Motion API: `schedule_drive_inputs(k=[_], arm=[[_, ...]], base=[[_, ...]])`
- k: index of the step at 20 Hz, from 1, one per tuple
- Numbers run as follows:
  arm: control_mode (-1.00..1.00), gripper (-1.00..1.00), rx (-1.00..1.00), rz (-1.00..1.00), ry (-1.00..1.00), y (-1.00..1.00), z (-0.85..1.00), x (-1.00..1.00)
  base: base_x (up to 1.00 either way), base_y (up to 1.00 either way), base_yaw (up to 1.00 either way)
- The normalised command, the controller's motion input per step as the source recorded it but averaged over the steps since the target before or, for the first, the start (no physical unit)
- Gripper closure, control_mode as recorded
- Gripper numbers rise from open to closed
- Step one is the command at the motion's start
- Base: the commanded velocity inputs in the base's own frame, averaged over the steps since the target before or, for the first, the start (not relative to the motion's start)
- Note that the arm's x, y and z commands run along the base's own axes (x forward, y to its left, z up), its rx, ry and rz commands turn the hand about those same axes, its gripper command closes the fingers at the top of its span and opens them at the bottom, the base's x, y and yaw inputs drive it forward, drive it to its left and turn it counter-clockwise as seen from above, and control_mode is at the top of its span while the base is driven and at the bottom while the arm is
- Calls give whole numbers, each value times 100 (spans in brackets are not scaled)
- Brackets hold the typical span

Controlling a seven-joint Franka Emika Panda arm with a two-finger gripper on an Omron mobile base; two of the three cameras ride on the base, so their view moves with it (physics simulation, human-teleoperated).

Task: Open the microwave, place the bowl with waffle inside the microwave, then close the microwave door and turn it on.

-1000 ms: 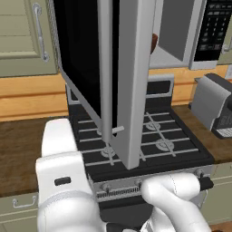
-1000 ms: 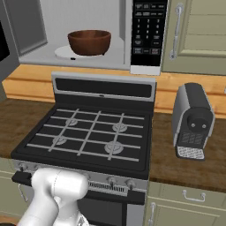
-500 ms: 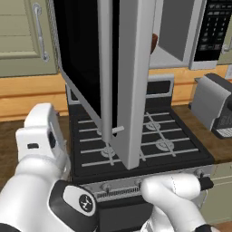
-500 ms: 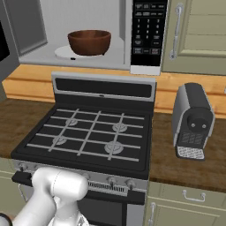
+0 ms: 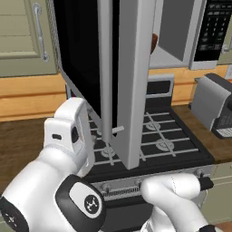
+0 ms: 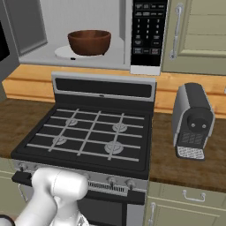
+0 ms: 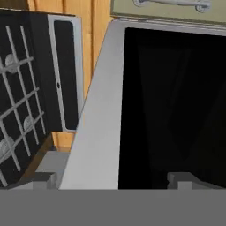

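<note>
Beside the open microwave door (image 7: 145,110), pincer (image 7: 112,181) gapes, rolled sideways.

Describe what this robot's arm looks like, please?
The arm is made of smooth, rounded glossy white shells with dark bands at the joints. One joint carries a round black cap with a small white emblem. No loose cables show. The fingertips look small and grey.
</note>
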Motion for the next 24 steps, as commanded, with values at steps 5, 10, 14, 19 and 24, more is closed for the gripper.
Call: schedule_drive_inputs(k=[5, 10, 14, 19, 24], arm=[[-100, -100, 0, -26, -5, -96, 37, 1], [-100, -100, 0, -24, -2, -94, 40, 24], [-100, -100, 0, -21, 0, -83, 6, 84], [-100, -100, 0, -15, 0, -81, 1, 100], [-100, -100, 0, -9, 3, -68, 5, 100]], base=[[0, 0, 0], [0, 0, 0], [0, 0, 0], [0, 0, 0], [0, 0, 0]])
